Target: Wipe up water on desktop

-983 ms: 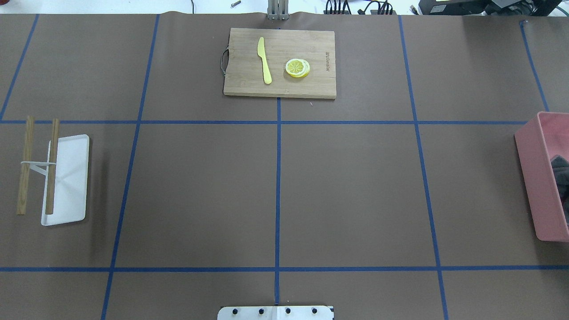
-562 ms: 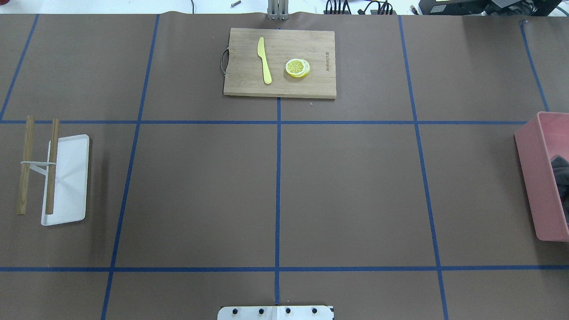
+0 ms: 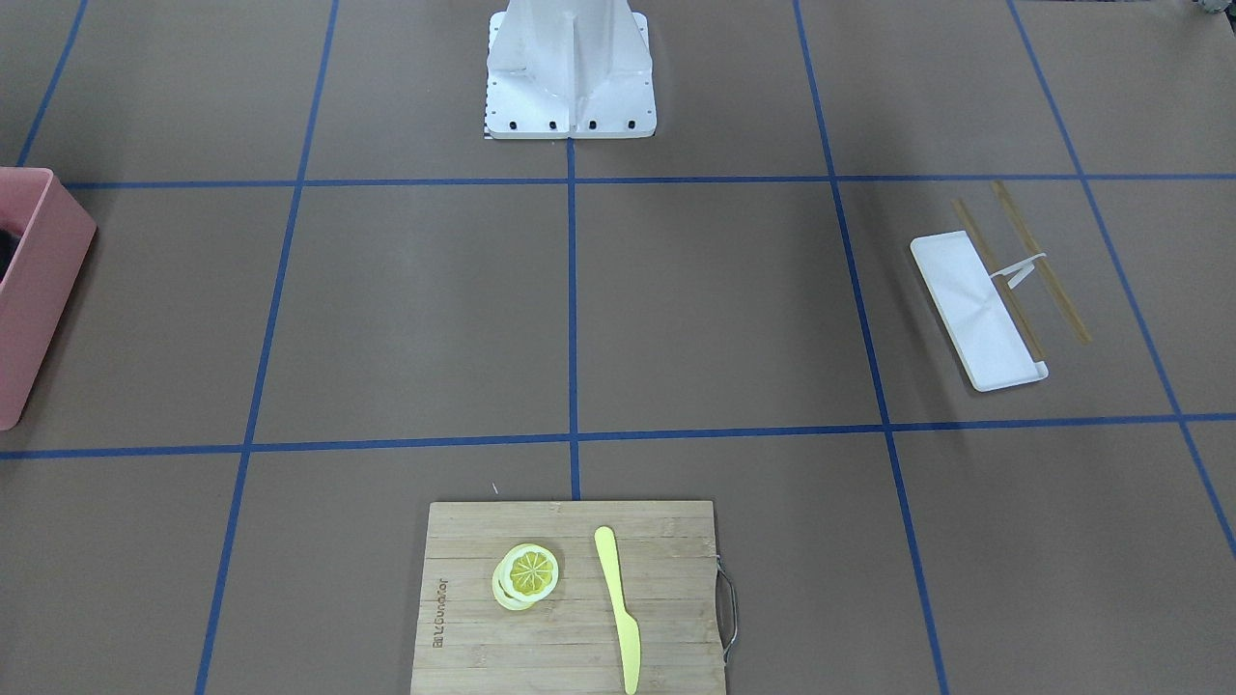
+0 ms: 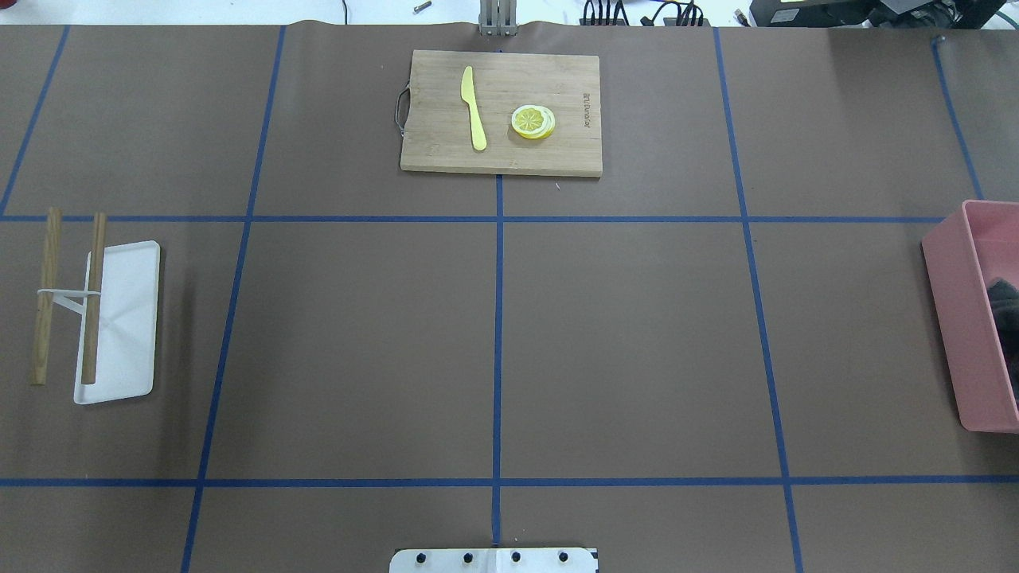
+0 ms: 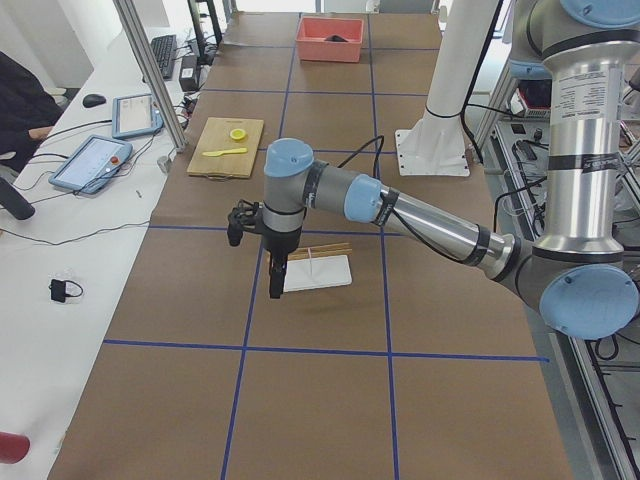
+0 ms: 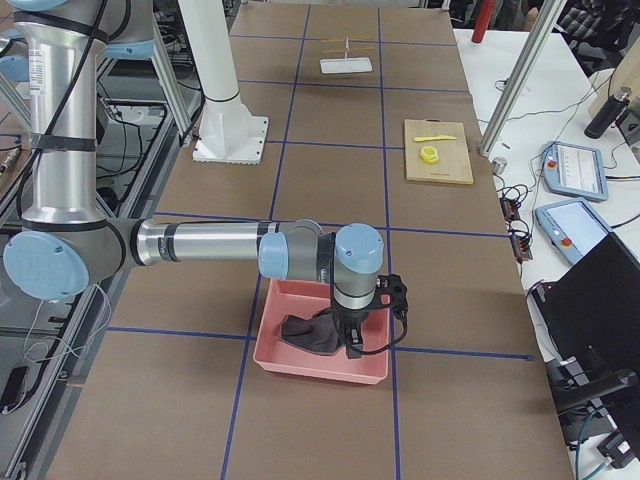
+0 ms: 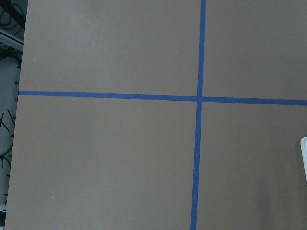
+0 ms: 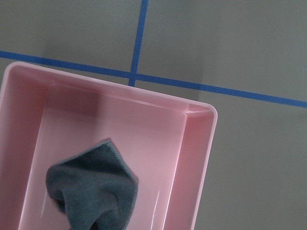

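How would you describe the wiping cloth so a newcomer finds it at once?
Start at the end of the brown desktop on the robot's right, where a pink bin stands. Inside it lies the cloth: crumpled and dark grey, the only soft fabric thing among hard items.

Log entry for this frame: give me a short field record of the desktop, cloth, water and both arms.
desktop: brown, blue tape grid; no water visible in any view
cloth: grey, bunched inside the pink bin at the robot's right
right gripper: over the bin by the cloth; open or shut cannot be told
left gripper: hangs near the white tray; state cannot be told
cutting board: holds yellow knife, lemon slices
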You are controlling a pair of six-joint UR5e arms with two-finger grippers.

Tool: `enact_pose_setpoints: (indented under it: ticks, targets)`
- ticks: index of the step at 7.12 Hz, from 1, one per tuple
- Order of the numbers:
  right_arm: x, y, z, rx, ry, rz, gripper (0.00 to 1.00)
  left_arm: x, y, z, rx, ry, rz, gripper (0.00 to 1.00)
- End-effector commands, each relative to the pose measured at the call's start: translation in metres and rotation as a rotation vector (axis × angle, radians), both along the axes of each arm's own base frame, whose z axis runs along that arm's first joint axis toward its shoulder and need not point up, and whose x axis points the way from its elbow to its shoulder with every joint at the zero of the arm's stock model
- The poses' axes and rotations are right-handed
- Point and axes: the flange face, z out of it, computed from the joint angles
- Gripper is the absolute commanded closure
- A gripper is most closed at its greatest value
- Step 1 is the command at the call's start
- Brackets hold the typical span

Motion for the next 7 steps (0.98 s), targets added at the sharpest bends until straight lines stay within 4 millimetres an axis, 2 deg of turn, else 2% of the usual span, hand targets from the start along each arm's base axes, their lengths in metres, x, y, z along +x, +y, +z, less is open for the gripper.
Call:
enact_pose_setpoints:
  ticks: [1, 3, 4, 5, 7]
  targets:
    - [-0.002, -0.003, 0.012, -0.036, -0.029, 0.028, 0.0, -0.001, 0.005, 0.017, -0.034, 0.038, -0.005, 0.02]
    - [-0.008, -0.006, 0.001, -0.037, -0.106, 0.044, 0.0, -0.001, 0.002, 0.023, -0.029, 0.038, -0.007, 0.02]
    - [-0.008, -0.017, -0.025, -0.017, -0.122, 0.076, 0.0, -0.001, 0.001, 0.023, -0.03, 0.038, -0.006, 0.02]
    - [-0.009, -0.018, -0.033, -0.047, -0.133, 0.123, 0.0, -0.001, 0.0, 0.021, -0.027, 0.038, -0.01, 0.02]
    - [-0.009, -0.017, -0.034, -0.049, -0.136, 0.124, 0.0, 0.0, -0.002, 0.023, -0.034, 0.039, -0.009, 0.02]
